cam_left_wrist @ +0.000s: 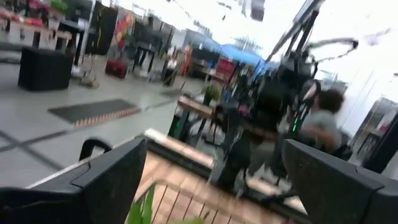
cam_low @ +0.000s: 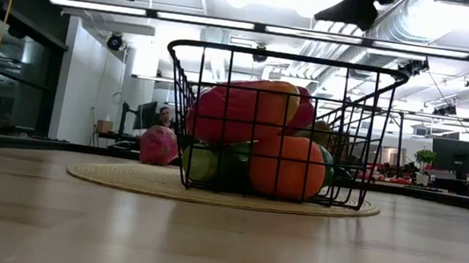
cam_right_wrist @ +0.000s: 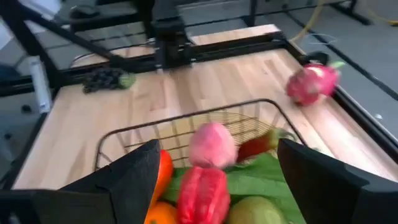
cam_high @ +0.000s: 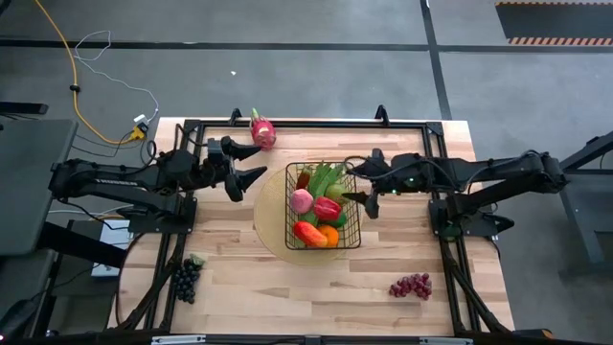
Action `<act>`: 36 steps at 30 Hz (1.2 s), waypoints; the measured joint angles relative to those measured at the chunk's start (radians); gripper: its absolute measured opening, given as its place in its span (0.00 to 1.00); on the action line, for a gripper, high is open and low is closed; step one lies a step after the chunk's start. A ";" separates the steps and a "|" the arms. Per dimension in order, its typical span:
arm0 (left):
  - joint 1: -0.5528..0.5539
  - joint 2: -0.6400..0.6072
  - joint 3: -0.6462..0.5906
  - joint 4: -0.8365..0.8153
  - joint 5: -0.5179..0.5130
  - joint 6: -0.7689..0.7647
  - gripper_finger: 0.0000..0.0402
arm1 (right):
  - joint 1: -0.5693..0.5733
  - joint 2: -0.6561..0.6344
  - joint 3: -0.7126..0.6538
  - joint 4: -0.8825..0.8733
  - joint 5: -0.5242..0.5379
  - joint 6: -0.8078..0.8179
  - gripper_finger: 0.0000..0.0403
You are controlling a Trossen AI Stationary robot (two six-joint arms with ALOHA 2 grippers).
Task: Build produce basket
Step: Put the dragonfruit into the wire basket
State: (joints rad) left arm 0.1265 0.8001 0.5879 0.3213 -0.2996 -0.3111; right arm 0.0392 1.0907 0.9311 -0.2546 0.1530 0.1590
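Observation:
The black wire basket point(cam_high: 324, 206) stands on a round tan disc point(cam_high: 273, 225) at mid-table, filled with produce: green pods, a pink peach, red and orange peppers point(cam_low: 287, 166). A pink dragon fruit point(cam_high: 261, 131) lies on the table near the far edge, also visible in the right wrist view point(cam_right_wrist: 313, 83). Dark grapes point(cam_high: 185, 276) lie near the left front, red grapes point(cam_high: 411, 286) near the right front. My left gripper point(cam_high: 247, 184) hangs open and empty, raised left of the basket. My right gripper point(cam_high: 359, 189) hangs open and empty above the basket's right rim point(cam_right_wrist: 186, 123).
A black metal frame point(cam_high: 306, 125) runs along the table's far edge and down both sides. Bare wood lies in front of the basket between the two grape bunches. A person point(cam_left_wrist: 317, 124) sits beyond the table, seen in the left wrist view.

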 joint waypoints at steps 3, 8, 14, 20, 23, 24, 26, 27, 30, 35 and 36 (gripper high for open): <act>0.000 0.001 0.039 -0.110 0.000 0.000 0.91 | 0.001 -0.060 -0.055 0.082 0.043 0.045 0.78; 0.036 0.061 0.202 -0.459 -0.286 -0.103 0.91 | 0.001 -0.124 -0.097 0.200 0.118 0.094 0.78; 0.286 0.243 0.437 -0.776 -0.295 -0.236 0.91 | 0.000 -0.132 -0.097 0.205 0.176 0.092 0.78; 0.486 0.465 0.468 -0.805 -0.134 -0.301 0.91 | 0.000 -0.121 -0.097 0.203 0.181 0.097 0.78; 0.530 0.573 0.467 -0.814 -0.085 -0.376 0.91 | 0.000 -0.121 -0.097 0.199 0.181 0.098 0.78; 0.536 0.604 0.467 -0.811 -0.083 -0.395 0.91 | 0.000 -0.121 -0.097 0.198 0.181 0.098 0.78; 0.541 0.659 0.467 -0.795 -0.084 -0.421 0.91 | 0.000 -0.121 -0.097 0.197 0.182 0.098 0.78; 0.542 0.684 0.467 -0.786 -0.090 -0.433 0.91 | 0.000 -0.121 -0.097 0.197 0.186 0.098 0.78; 0.543 0.746 0.467 -0.759 -0.128 -0.477 0.91 | 0.000 -0.121 -0.097 0.190 0.200 0.098 0.78; 0.561 0.818 0.468 -0.725 -0.195 -0.540 0.91 | 0.000 -0.121 -0.097 0.183 0.229 0.096 0.78; 0.567 0.832 0.468 -0.724 -0.196 -0.546 0.91 | 0.000 -0.121 -0.097 0.183 0.229 0.095 0.78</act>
State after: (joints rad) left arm 0.6938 1.6319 1.0557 -0.4025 -0.4961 -0.8574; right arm 0.0391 0.9699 0.8337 -0.0711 0.3820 0.2543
